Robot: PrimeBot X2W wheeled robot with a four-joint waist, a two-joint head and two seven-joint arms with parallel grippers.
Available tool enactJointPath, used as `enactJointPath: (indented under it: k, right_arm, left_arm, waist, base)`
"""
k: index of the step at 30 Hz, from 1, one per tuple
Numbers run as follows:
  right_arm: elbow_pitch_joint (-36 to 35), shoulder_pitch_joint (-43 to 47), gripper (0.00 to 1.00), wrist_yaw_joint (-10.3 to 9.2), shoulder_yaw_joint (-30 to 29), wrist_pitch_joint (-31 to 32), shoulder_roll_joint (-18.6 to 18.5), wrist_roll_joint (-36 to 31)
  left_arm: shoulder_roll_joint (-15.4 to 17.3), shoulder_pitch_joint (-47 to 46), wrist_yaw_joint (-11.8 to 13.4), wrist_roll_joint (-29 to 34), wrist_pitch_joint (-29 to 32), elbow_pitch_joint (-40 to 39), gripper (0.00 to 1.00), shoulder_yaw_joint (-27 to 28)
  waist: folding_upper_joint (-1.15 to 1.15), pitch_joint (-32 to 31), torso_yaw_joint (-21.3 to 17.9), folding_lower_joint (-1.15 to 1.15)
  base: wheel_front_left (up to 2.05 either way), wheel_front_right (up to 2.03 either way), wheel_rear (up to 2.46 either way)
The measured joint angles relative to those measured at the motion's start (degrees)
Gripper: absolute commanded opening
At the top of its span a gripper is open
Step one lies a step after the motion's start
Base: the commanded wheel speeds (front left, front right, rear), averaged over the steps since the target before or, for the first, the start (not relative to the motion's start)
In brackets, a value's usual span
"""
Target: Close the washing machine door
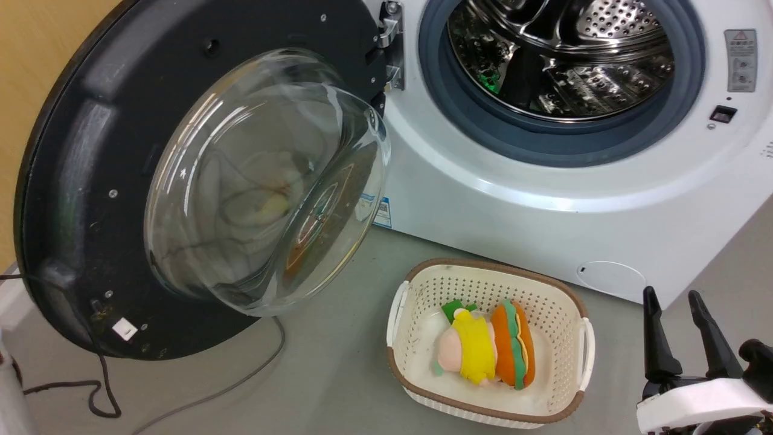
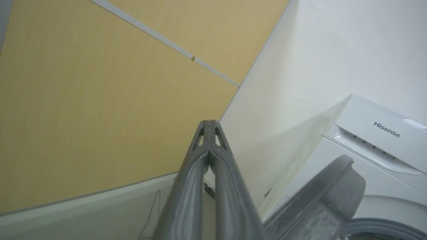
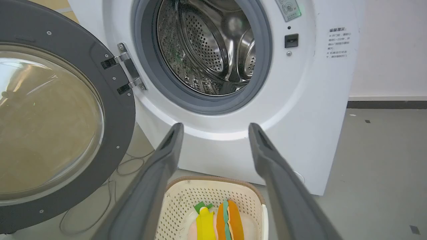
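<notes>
The washing machine door (image 1: 90,151) stands swung wide open at the left, its inner face and bulging glass bowl (image 1: 259,181) turned toward me, and it hangs on a metal hinge (image 1: 389,36). The white washing machine (image 1: 513,199) shows its steel drum (image 1: 574,54) inside the grey gasket. My right gripper (image 1: 671,293) is open and holds nothing, low at the right and well away from the door. In the right wrist view the right gripper (image 3: 216,128) points at the machine (image 3: 300,100), with the door (image 3: 110,100) to its left. My left gripper (image 2: 209,123) is shut on nothing, up by the door's grey edge (image 2: 320,200).
A cream perforated basket (image 1: 561,308) with plush toys sits on the grey floor in front of the machine. Dark cables (image 1: 102,386) trail on the floor under the door. A yellow wall panel (image 2: 83,100) stands behind the door.
</notes>
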Motion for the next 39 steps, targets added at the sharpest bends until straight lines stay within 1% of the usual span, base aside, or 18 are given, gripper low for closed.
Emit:
enactJointPath:
  k: [2, 8, 13, 18, 21, 27, 32, 35, 36, 39]
  right_arm:
    - [0.3, -0.1, 1.0, 0.0, -0.1, -0.4, 0.0, 0.4]
    - [0.7, -0.1, 1.0, 0.0, -0.6, -1.0, 0.0, 1.4]
    - [0.8, -0.1, 1.0, 0.0, -0.8, -1.6, 0.0, 2.0]
    - [1.0, -0.1, 1.0, 0.0, -0.9, -2.2, 0.0, 3.2]
    - [1.0, -0.1, 1.0, 0.0, -1.1, -2.5, 0.0, 3.8]
    - [1.0, -0.1, 1.0, 0.0, -1.7, -3.4, 0.0, 4.5]
    - [1.0, -0.1, 1.0, 0.0, -2.4, -3.9, 0.0, 5.0]
    - [1.0, -0.1, 1.0, 0.0, -2.8, -4.3, 0.0, 5.3]
    - [1.1, -0.1, 1.0, 0.0, -3.3, -4.5, 0.0, 5.5]
    - [1.1, -0.1, 1.0, 0.0, -3.8, -4.9, 0.0, 5.7]
  left_arm:
    - [1.0, -0.6, 0.0, -1.8, 2.6, 1.8, 0.0, 0.0]
    - [4.2, -1.0, -1.6, -8.6, 13.4, 7.4, 0.0, -1.1]
    - [6.4, -1.1, -2.6, -13.5, 20.1, 10.9, 0.0, -1.4]
    - [8.3, -1.1, -3.5, -16.8, 26.5, 12.3, 0.0, -3.9]
    - [8.8, -0.6, -4.0, -19.9, 30.4, 12.0, 0.0, -5.4]
    - [10.6, 2.4, -4.2, -27.4, 36.8, 7.6, 0.0, -8.1]
    - [11.7, 5.8, -4.6, -32.7, 40.0, 2.7, 0.0, -10.6]
    - [12.6, 8.9, -4.7, -35.0, 41.5, -1.1, 0.0, -12.7]
    - [13.2, 11.1, -4.8, -36.1, 42.6, -3.7, 0.0, -14.4]
    - [13.6, 13.7, -5.1, -37.7, 43.1, -7.3, 0.0, -17.2]
  waist:
    - [0.0, 0.2, 0.4, 0.0]
    - [0.0, 0.7, 1.4, 0.0]
    - [0.0, 1.0, 2.0, 0.0]
    - [0.0, 1.4, 2.5, 0.0]
    - [0.0, 1.7, 2.8, 0.0]
    - [0.0, 2.2, 3.7, 0.0]
    - [0.0, 2.5, 4.8, 0.0]
    - [0.0, 2.7, 5.5, 0.0]
    - [0.0, 2.7, 6.1, 0.0]
    - [0.0, 2.8, 6.9, 0.0]
  base:
    - [0.0, 0.0, 0.0]
    - [0.0, 0.0, 0.0]
    - [0.0, 0.0, 0.0]
    - [0.0, 0.0, 0.0]
    - [0.0, 0.0, 0.0]
    - [0.0, 0.0, 0.0]
    - [0.0, 0.0, 0.0]
    - [0.0, 0.0, 0.0]
    - [0.0, 0.0, 0.0]
    - [0.0, 0.0, 0.0]
